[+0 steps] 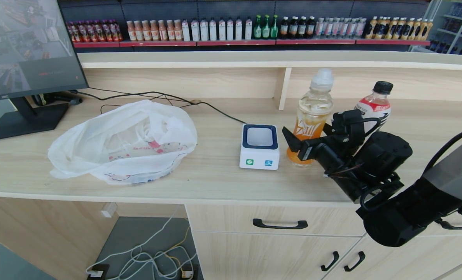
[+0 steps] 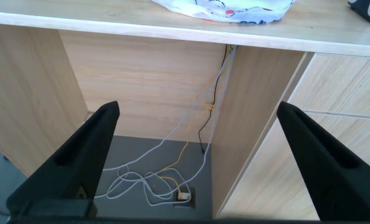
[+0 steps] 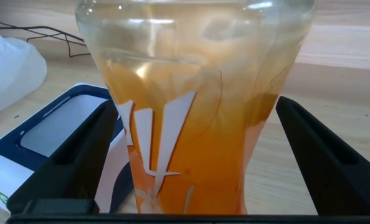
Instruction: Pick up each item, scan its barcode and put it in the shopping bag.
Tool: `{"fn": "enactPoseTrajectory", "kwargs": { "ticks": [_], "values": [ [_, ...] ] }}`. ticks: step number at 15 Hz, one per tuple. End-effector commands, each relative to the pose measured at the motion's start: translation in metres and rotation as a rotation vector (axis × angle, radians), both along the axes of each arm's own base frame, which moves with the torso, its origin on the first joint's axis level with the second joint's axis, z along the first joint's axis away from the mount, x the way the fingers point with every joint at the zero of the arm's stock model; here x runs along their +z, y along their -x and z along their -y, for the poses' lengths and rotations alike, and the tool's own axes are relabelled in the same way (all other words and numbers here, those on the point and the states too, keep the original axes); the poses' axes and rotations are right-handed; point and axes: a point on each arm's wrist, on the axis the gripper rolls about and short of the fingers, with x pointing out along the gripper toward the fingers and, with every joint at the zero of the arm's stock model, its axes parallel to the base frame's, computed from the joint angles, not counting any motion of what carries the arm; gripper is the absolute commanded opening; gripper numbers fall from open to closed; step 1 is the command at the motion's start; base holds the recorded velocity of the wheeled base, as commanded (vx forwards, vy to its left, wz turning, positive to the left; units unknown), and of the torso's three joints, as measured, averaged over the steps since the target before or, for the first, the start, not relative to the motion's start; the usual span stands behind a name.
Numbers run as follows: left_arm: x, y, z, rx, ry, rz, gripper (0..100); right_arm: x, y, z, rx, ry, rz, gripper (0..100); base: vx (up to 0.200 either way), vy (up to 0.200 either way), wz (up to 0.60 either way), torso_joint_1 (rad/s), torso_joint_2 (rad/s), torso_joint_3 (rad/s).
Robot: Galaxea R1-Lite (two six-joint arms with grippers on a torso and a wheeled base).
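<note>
The left gripper (image 2: 197,163) hangs low in front of the counter (image 1: 215,175), facing the open recess under it where loose cables (image 2: 172,180) lie on the floor. Its fingers are wide apart and hold nothing.

On the counter, the right gripper (image 3: 188,168) is level with the lower half of the orange drink bottle (image 1: 312,116). Its fingers are spread, one on each side of the bottle. A gap shows on both sides in the right wrist view, so no grip has been made. The bottle stands upright, just beside the scanner (image 1: 259,146) on its right. The white shopping bag (image 1: 126,142) lies slumped well to the scanner's left, and something red and white shows through the film but cannot be identified. A second bottle with a black cap (image 1: 375,105) stands upright behind and to the right of the first.

Judgement: the step in hand is the pick-up of the orange bottle, and scanning and bagging are not yet done for either bottle. The next move calls for closing squarely on the waist of the bottle, then lifting it clear and turning its label to the scanner window.

Farther back are a monitor (image 1: 25,46) and stocked shelves (image 1: 235,29).
</note>
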Motion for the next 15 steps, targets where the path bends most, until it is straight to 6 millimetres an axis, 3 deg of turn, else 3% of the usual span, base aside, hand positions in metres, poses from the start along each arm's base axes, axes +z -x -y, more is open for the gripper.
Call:
{"fn": "enactPoseTrajectory", "kwargs": {
  "ticks": [1, 15],
  "values": [
    [0.0000, 0.0000, 0.0000, 0.000, 0.000, 0.000, 100, -0.0008, -0.0002, -0.0059, 0.014, -0.001, 0.002, 100, 0.000, 0.000, 0.00, 0.000, 0.00, 0.000],
    [0.0000, 0.0000, 0.0000, 0.000, 0.000, 0.000, 100, 0.0038, -0.0062, -0.0048, 0.004, -0.007, 0.025, 100, 0.000, 0.000, 0.00, 0.000, 0.00, 0.000]
  ]
}}
